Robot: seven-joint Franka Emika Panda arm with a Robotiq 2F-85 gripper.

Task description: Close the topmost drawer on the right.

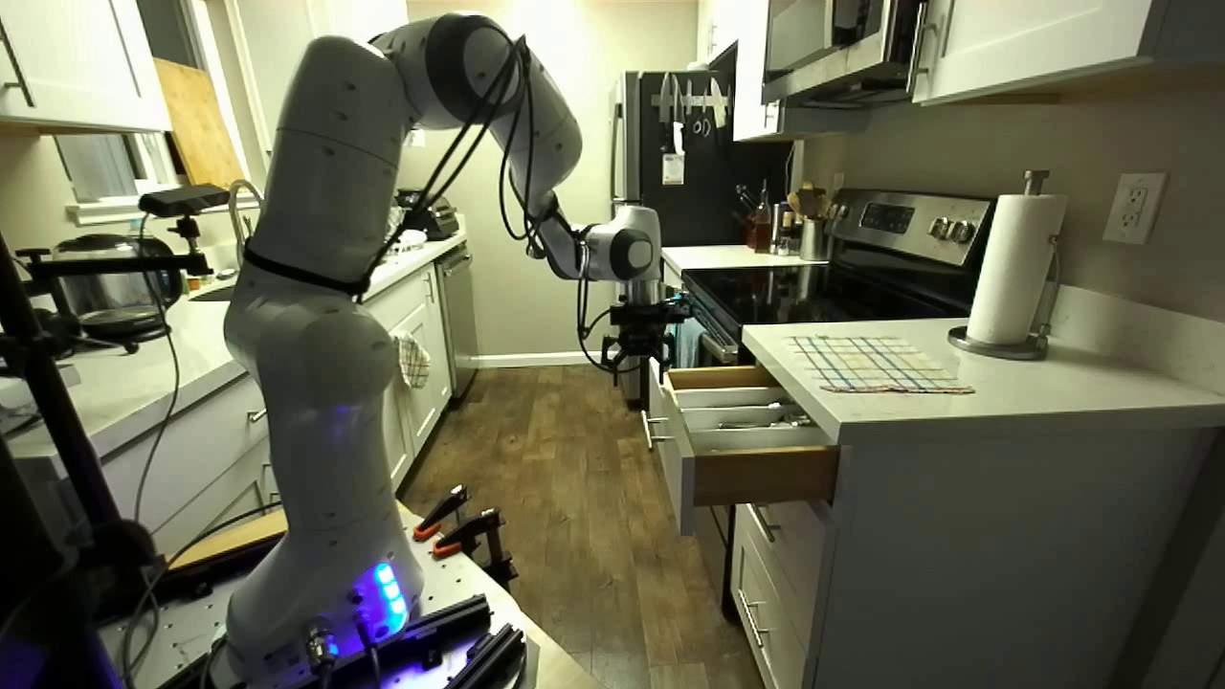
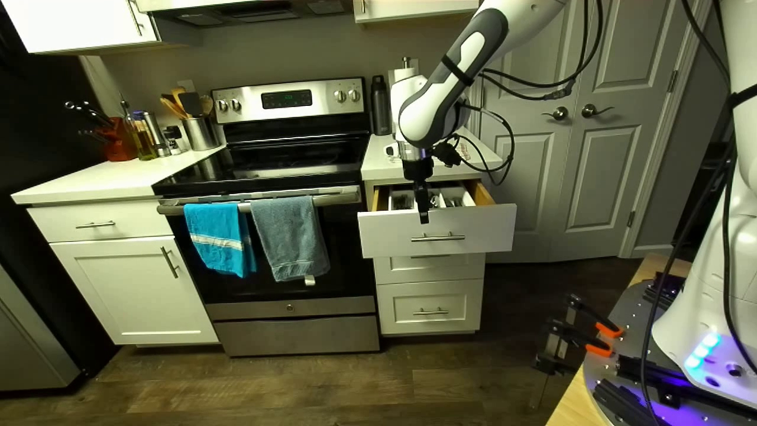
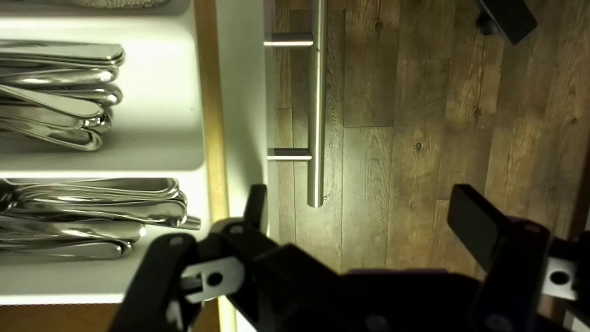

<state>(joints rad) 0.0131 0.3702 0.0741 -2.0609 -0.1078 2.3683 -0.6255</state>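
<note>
One thing juts into the room: the topmost drawer (image 2: 440, 226), just right of the stove (image 2: 295, 157) in an exterior view, beneath the counter (image 1: 1053, 392) with the checked cloth (image 1: 876, 364) on it. I'd call this the approach, with the push yet to begin. The gripper (image 3: 362, 210) points down by the front panel (image 3: 242, 92), its fingers (image 3: 474, 226) wide apart and only floor (image 3: 392, 161) showing between them. In the wrist view one finger overlaps the panel's outer edge, just past an end of the bar handle (image 3: 316, 106); whether it touches, I can't tell. The other finger hangs well out over the floor.

What's wanted next, to my mind, is the fingers laid against the panel's outer face, clear of the handle, then a straight, level shove toward the cabinet (image 1: 967, 565) until the front sits flush. Pushing far off to one side might make it bind, so near the middle seems wiser.

As for how it points: in an exterior view the wooden side (image 1: 766, 477) is plain to see, and the front faces left, out over the floor and away from the counter. The panel's long axis lies level, running near to far there, parallel to the handle and across the way the drawer slides.
</note>
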